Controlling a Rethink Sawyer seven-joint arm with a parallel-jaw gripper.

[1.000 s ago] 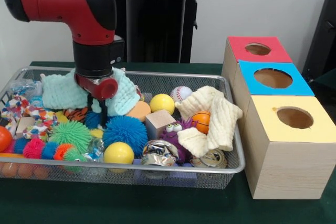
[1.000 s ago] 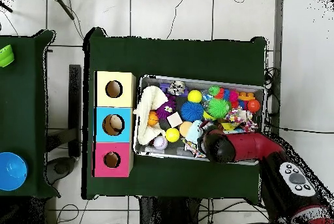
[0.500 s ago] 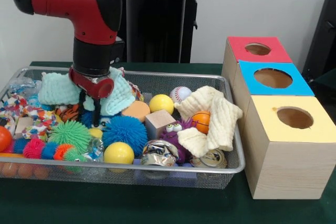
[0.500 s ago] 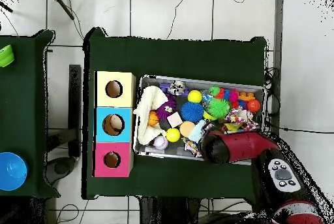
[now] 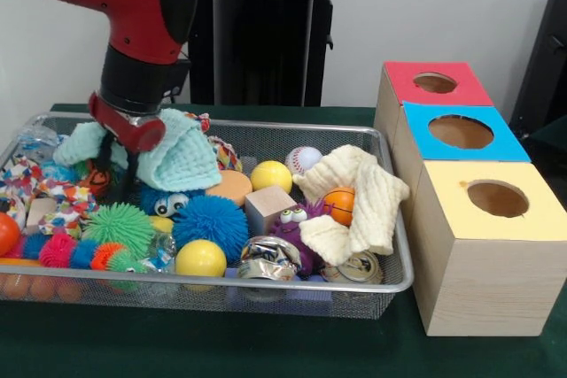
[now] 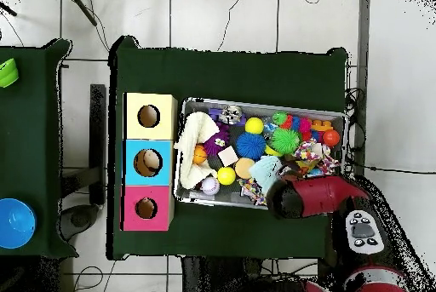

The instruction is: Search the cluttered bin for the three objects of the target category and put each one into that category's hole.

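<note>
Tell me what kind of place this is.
Probably a robot lab or test room. A red robot arm works over a wire basket of toys on a green-covered table, beside three wooden boxes with holes. Loose cables lie across a tiled floor.

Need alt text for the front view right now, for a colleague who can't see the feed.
The red arm's gripper reaches down into the left of a wire bin crowded with balls and toys, beside a mint cloth. Right of the bin stand three wooden boxes with round holes, topped red, blue and yellow.
</note>
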